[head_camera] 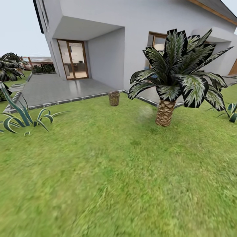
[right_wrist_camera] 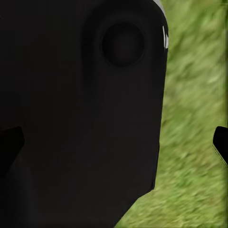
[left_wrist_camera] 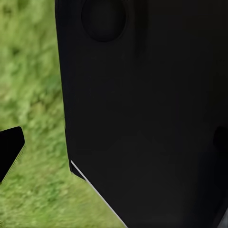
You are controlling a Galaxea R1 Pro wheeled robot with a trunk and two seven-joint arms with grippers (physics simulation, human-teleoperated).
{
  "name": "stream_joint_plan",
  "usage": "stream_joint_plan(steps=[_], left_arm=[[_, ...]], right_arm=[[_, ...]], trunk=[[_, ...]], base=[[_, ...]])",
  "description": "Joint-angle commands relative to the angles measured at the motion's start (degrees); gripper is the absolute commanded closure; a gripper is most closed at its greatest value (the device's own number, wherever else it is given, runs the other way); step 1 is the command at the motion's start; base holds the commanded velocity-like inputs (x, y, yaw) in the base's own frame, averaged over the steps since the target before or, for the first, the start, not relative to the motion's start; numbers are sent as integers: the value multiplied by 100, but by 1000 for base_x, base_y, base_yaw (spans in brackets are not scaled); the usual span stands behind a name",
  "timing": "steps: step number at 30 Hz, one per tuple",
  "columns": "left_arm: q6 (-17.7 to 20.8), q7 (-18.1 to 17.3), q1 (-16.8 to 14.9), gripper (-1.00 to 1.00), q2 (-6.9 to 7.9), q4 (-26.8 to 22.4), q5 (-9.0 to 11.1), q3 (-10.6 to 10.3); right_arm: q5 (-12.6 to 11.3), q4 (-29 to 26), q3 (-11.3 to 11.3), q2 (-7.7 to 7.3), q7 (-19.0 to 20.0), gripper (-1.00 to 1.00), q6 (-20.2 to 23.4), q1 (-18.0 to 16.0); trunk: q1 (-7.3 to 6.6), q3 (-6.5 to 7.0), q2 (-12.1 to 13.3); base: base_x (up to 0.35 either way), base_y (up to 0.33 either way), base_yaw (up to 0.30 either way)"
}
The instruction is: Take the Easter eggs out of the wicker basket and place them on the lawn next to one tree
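Fingers first: you can't tell how far either gripper's are spread, just dark tips (left_wrist_camera: 9,149) and (right_wrist_camera: 221,142) over the lawn (head_camera: 118,171), while ahead there's the house (head_camera: 138,39), a palm (head_camera: 171,75), then your wicker basket (head_camera: 114,98) by the paving.

Bright, even daylight; smeared lawn (head_camera: 115,184) foreground, blurred wrist views.

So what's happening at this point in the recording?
Nothing is being handled yet. The robot looks across the lawn toward a wicker basket standing near the paved edge by the house. A palm-like tree stands to the basket's right. The basket's contents are too small to make out. Both wrist cameras face grass past dark robot parts.
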Motion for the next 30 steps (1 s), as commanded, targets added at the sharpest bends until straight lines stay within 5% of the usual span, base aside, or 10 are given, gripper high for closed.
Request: stream_joint_plan(steps=[1,30], left_arm=[[-3,-2,0,-100,-1,-4,3,5],[-3,-2,0,-100,-1,-4,3,5]], right_arm=[[-2,6,5,0,1,-100,-19,-3],[-38,7,-5,-8,2,-100,-19,-3]], trunk=[[3,-4,-2],[3,-4,-2]], base=[[331,0,0],[331,0,0]])
